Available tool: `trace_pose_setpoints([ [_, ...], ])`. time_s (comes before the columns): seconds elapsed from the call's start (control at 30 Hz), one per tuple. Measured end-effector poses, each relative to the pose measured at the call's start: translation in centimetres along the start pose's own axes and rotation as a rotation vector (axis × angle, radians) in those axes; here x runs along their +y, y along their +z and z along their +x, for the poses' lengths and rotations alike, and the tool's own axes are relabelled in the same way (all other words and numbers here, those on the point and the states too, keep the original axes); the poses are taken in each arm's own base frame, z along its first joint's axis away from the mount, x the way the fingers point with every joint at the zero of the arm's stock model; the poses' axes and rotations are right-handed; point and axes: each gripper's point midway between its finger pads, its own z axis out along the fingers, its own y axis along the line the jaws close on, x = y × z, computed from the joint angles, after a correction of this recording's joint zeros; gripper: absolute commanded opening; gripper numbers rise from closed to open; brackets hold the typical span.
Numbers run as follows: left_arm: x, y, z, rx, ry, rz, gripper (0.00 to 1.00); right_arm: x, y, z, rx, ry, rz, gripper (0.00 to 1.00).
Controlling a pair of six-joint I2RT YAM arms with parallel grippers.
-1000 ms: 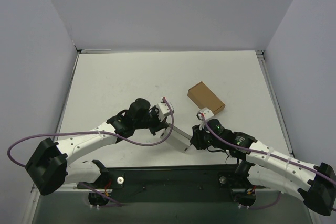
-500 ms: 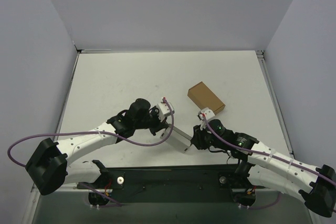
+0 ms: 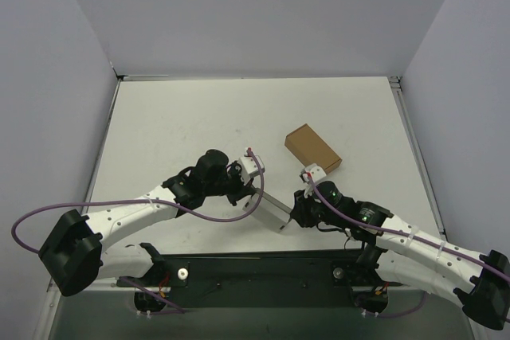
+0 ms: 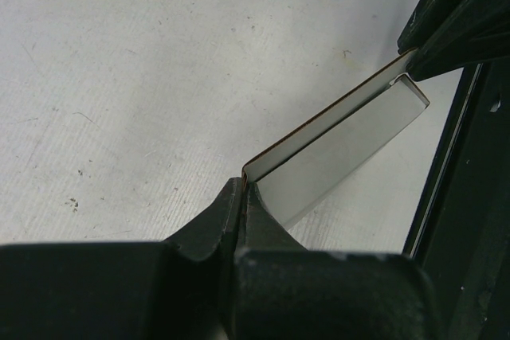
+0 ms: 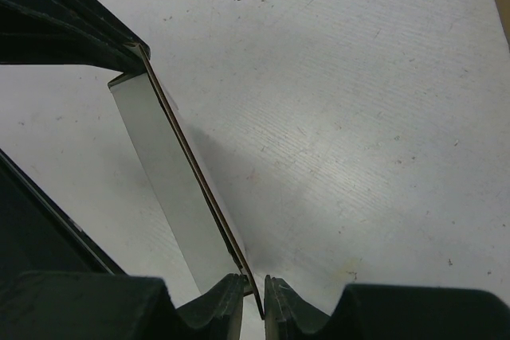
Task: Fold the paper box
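Now | left hand (image 4: 241,187) pinches paper box (image 4: 343,145) (half folded) | right hand (image 5: 255,283) straddles its edge, grip unclear

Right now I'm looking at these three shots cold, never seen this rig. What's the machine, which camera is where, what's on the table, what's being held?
Two robot arms stand at the near edge of a white table, each ending in a two-finger gripper. The wide picture looks down from above and behind them; the other two come from a camera on each wrist. On the table lies a small closed brown box, untouched. Between the arms is the paper box, a thin white card with a brown edge. The left gripper is shut on one end. The right gripper straddles the other end; whether it pinches yet is unclear.
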Motion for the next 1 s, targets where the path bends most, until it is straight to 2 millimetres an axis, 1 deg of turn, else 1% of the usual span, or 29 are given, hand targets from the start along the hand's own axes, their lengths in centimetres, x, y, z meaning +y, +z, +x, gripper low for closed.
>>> trace_pose_setpoints([
  [0.33, -0.13, 0.03, 0.0, 0.0, 0.002, 0.003, 0.0, -0.08, -0.03, 0.19, 0.008, 0.0, 0.003, 0.2],
  [0.47, -0.13, 0.03, 0.0, 0.0, 0.002, 0.003, 0.0, -0.09, -0.04, 0.21, 0.008, 0.0, 0.004, 0.17],
  [0.5, -0.13, 0.03, 0.0, 0.0, 0.002, 0.003, 0.0, -0.09, -0.04, 0.23, 0.009, 0.0, 0.004, 0.16],
  [0.53, -0.13, 0.03, 0.0, 0.0, 0.002, 0.003, 0.0, -0.1, -0.04, 0.25, 0.01, 0.002, 0.004, 0.12],
  [0.6, -0.11, 0.03, 0.0, 0.0, 0.002, 0.002, 0.0, -0.15, -0.06, 0.36, 0.014, 0.003, 0.006, 0.08],
  [0.63, -0.08, 0.02, -0.01, 0.001, 0.002, -0.001, 0.0, -0.14, -0.07, 0.37, 0.015, 0.007, 0.007, 0.04],
  [0.7, -0.1, 0.01, 0.01, 0.0, 0.006, -0.008, 0.0, -0.19, -0.06, 0.35, 0.014, 0.02, 0.01, 0.0],
  [0.87, -0.55, -0.36, 0.25, -0.009, 0.042, -0.068, 0.0, -0.27, -0.08, 0.29, 0.016, 0.086, 0.032, 0.0],
  [1.0, -0.65, -0.84, 0.34, -0.026, 0.061, -0.145, 0.0, -0.43, 0.2, -0.15, 0.018, 0.147, 0.07, 0.0],
])
